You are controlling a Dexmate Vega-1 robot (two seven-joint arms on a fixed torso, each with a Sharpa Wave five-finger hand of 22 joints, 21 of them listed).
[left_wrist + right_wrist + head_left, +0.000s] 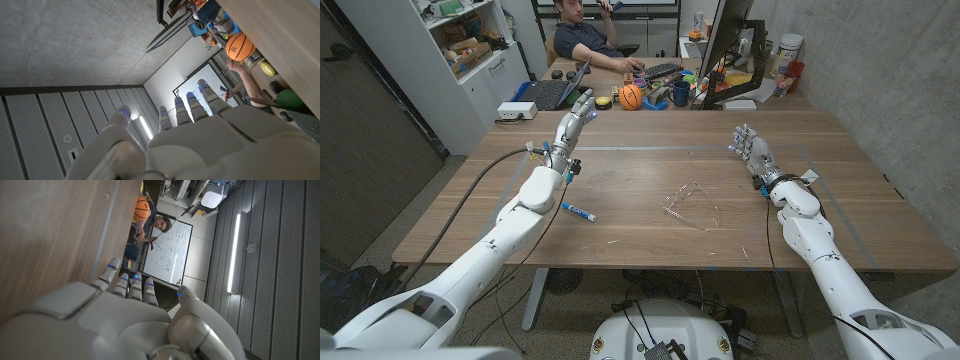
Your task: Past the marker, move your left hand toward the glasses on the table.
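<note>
While my left hand (576,113) hung raised over the table (640,190), fingers straight, apart and holding nothing, the glasses (691,206) lay well off toward my right arm's side of the marker (578,212). They were clear-framed, thin and almost lost against the wood grain, so their arms were hard to trace. That marker, blue-capped, sat just beside my left forearm. My right hand (750,147) stood beyond the glasses, fingers spread, gripping nothing. A basketball (631,96) sat beyond the table's far edge.
</note>
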